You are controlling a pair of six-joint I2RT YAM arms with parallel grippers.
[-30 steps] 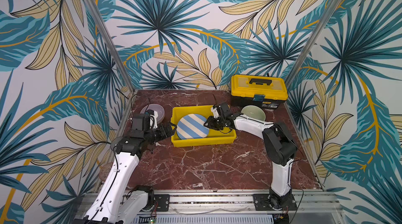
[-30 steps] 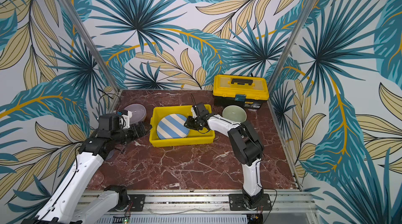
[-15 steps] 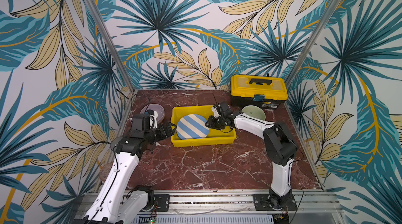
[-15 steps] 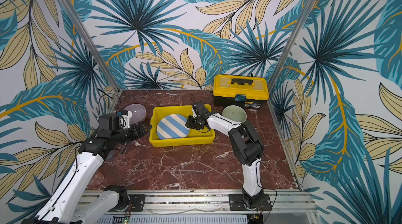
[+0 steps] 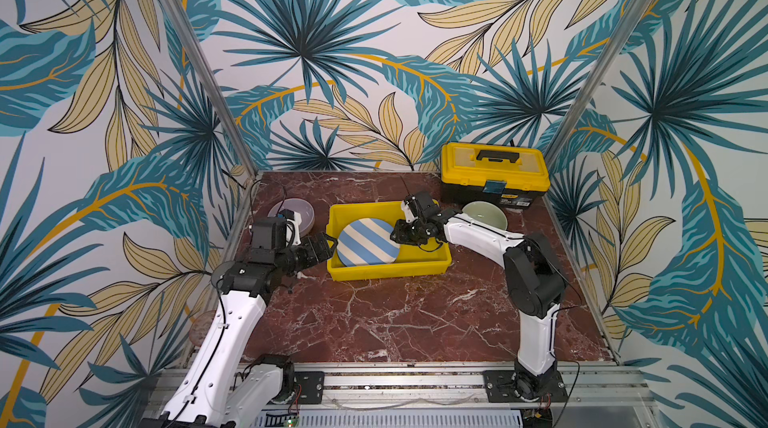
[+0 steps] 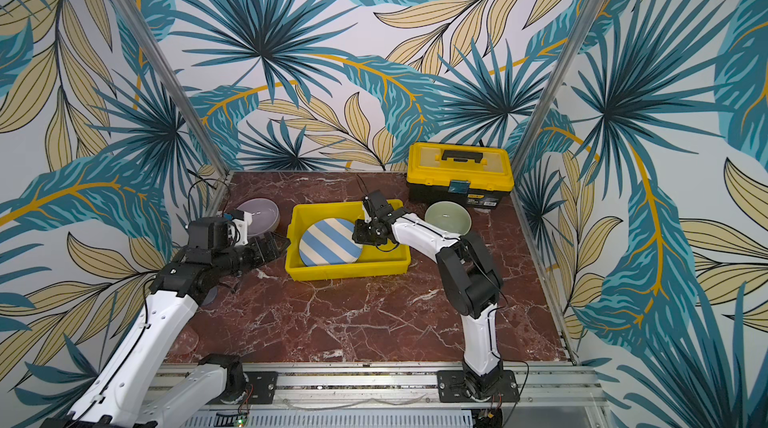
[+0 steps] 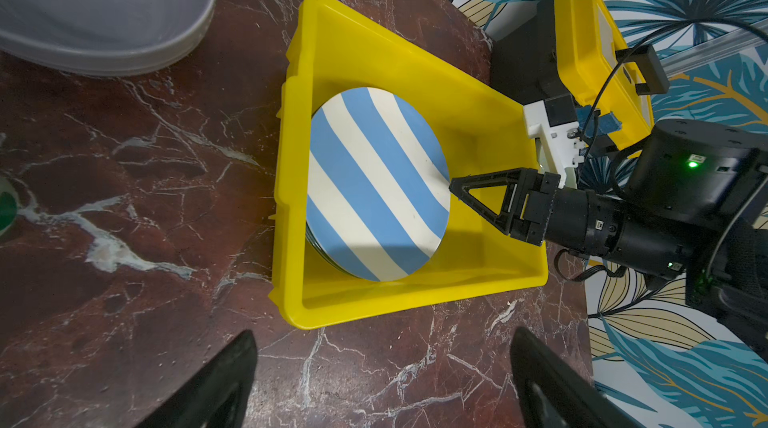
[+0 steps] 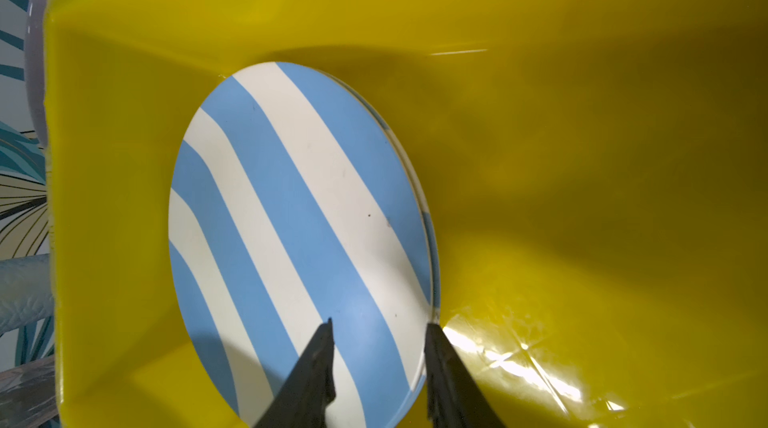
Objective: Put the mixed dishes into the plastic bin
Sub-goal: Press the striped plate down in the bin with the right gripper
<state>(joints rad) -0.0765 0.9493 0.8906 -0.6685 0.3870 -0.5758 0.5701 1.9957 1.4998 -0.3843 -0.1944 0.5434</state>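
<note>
The right gripper point(image 8: 380, 322) is observed partly spread at the right-hand rim of the round blue-and-white striped plate point(image 5: 365, 247). No clamp on it is seen (contact cannot be confirmed). The plate is found lying inside the shallow bright yellow plastic bin point(image 5: 386, 274), upon other plates. The left gripper point(image 7: 382, 334) is held wide apart and empty just beside the bin's left end. Against the frame a second earlier, the right jaws are noted slightly wider and the plate slightly lower.

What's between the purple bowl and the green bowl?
In both top views: the shallow yellow plastic bin holding a round blue-and-white striped plate, with the right claw inside.
</note>
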